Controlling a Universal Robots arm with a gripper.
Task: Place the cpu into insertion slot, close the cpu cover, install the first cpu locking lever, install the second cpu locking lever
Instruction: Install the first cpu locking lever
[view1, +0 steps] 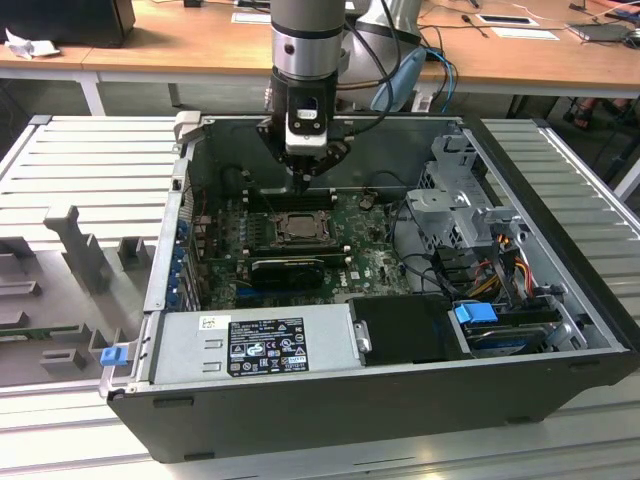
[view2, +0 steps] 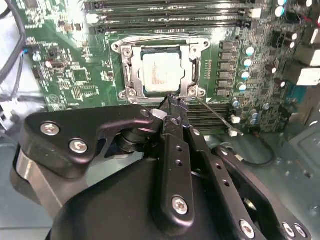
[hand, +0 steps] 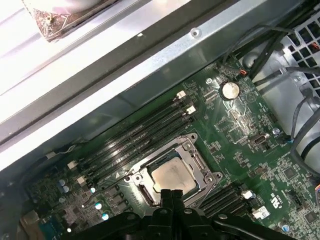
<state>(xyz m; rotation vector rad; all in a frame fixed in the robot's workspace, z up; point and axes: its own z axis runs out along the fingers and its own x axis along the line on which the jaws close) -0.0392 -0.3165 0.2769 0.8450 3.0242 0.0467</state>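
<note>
The claw is seen closed, with nothing held in it. The chip is set in the socket, just ahead of the claw's tip. The metal cover is laid flat around the chip. 1 thin wire lever is stuck out beside the tip.

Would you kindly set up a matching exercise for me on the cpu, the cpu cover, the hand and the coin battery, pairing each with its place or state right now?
Things:
1. cpu
2. cpu cover
3. hand
4. coin battery

Places or states:
A. round and silvery, on the green board, away from the insertion slot
B. lying flat, framing the chip
C. seated, grey top showing through the window
D. poised at one edge of the cover

Pairs: 1-C, 2-B, 3-D, 4-A
</note>
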